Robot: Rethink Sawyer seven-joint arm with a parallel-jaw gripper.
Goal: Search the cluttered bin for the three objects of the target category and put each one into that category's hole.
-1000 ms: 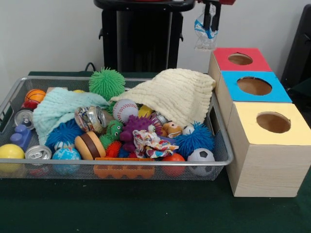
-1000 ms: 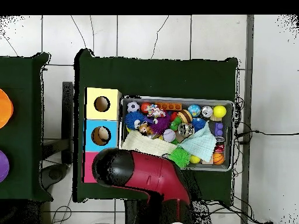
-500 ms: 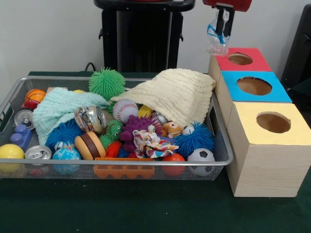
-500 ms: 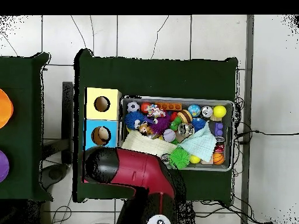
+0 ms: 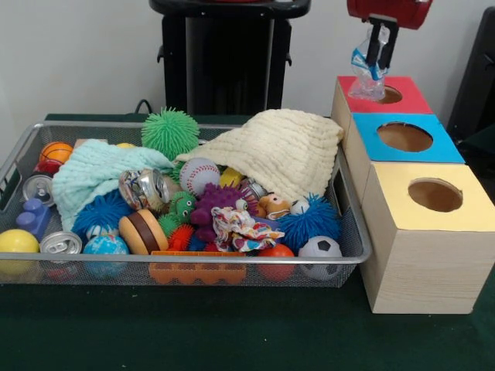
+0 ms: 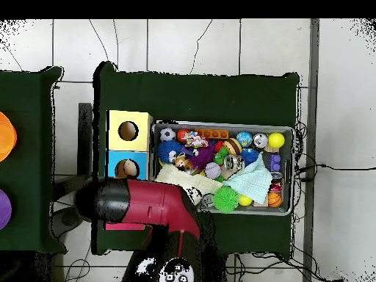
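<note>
The gripper (image 5: 378,48) was clamped on a crumpled clear plastic bottle (image 5: 366,72), which hung just above the hole in the red-topped box (image 5: 402,102). The wire bin (image 5: 352,224) of toys sat beside that box.

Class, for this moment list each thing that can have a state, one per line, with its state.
End effector: shut on the clear plastic bottle, above the red box.
Clear plastic bottle: held, hanging over the red box's hole.
Red box: hole partly hidden.
Blue box: hole open.
Yellow box: hole open.
Wire bin: full of clutter.
Cream cloth: draped over the bin's rim.
</note>
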